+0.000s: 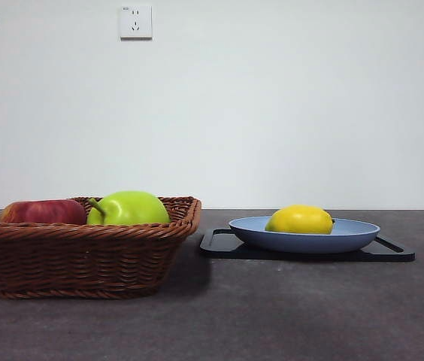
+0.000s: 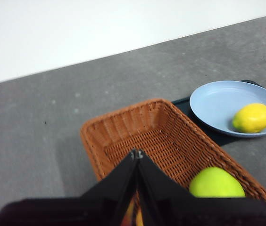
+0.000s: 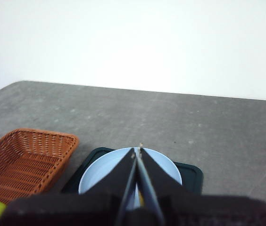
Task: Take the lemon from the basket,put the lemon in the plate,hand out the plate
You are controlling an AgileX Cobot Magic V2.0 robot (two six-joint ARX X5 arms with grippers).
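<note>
Lemon (image 1: pixel 299 219), bright yellow and smooth, lies on its side in the plate (image 1: pixel 351 237), long axis along the rim. My right gripper (image 3: pixel 137 152) is held short of the plate, jaws clenched on nothing, so I judge it nearer; my left gripper (image 2: pixel 136 154), also clenched empty, hangs above the basket (image 1: pixel 84 259) beside the plate.

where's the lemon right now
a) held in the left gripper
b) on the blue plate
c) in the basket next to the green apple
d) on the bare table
b, the lemon lies on the light blue plate, which sits on the black tray; the basket holds only the green apple and the red apple.
</note>
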